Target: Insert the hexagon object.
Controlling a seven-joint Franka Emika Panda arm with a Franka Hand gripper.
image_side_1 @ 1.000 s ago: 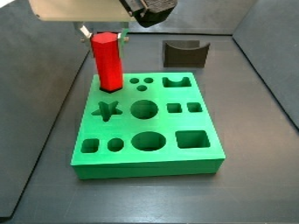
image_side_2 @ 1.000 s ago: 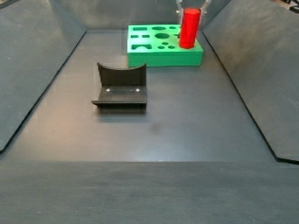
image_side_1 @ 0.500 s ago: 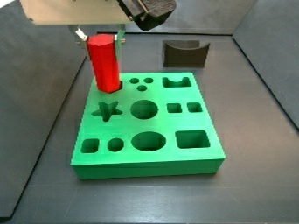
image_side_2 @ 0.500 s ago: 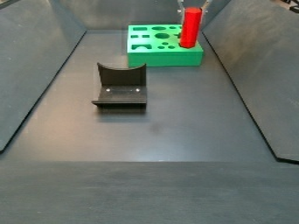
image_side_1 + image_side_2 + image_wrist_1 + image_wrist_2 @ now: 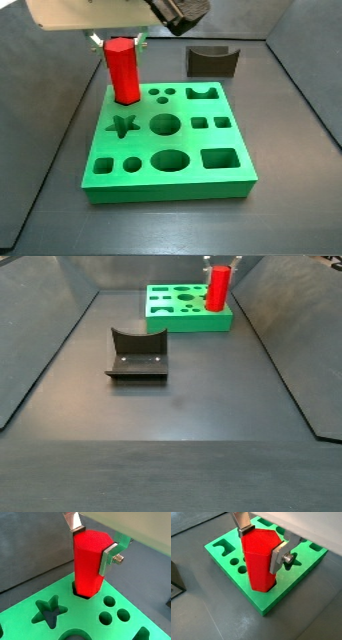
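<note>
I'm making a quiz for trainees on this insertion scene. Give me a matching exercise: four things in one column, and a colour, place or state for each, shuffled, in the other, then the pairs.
Things:
1. hexagon object
2. board
3. dark grey block
4. gripper

Descriptions:
A. green, with shaped holes
B. on the floor, apart from the board
C. red, upright over a corner hole of the board
D. fingers on either side of the peg's top

Pairs: 1-C, 2-A, 3-B, 4-D
</note>
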